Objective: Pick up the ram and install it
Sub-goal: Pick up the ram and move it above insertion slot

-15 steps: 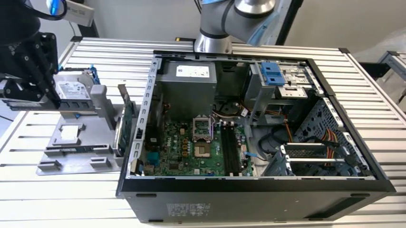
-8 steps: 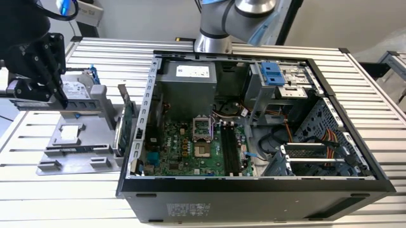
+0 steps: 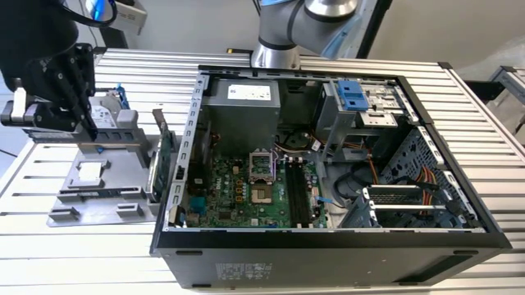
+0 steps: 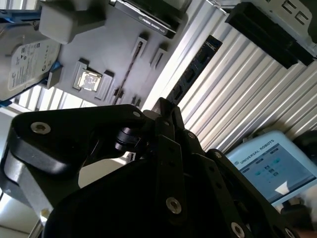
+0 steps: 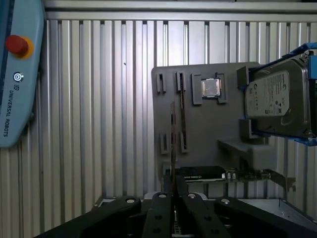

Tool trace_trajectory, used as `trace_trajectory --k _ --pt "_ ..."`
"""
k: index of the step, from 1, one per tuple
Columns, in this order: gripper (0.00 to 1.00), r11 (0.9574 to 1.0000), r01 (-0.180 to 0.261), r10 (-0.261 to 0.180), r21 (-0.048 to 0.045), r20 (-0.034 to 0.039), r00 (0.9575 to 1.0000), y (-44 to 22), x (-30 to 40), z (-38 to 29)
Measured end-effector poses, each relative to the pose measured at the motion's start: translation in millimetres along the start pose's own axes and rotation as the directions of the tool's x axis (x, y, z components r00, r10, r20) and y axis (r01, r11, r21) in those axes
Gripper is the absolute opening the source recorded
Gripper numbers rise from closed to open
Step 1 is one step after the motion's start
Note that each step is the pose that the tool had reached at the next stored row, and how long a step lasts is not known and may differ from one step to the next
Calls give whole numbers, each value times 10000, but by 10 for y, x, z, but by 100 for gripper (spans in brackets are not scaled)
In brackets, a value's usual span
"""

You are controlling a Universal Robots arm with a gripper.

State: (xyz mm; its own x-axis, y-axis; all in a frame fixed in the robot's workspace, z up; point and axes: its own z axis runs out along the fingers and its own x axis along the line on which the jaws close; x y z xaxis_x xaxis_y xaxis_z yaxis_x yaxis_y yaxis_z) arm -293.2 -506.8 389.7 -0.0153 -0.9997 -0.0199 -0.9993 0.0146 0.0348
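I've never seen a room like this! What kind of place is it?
Probably a robotics lab or test workshop. A robot arm stands by an opened computer case on a ribbed metal table, and a grey tray beside it holds spare parts such as a hard drive.

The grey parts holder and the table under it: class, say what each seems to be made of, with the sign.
Grey parts holder: probably plastic, matte; uniform grey with moulded or printed slots and blocks. Table: looks like aluminium, bare and satin; silvery parallel ribs that catch the light.
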Motion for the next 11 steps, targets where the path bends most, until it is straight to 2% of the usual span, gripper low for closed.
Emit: trace_trajectory --k 11 --pt "0 10000 16 -16 -1 -1 10000 -146 -2 -5"
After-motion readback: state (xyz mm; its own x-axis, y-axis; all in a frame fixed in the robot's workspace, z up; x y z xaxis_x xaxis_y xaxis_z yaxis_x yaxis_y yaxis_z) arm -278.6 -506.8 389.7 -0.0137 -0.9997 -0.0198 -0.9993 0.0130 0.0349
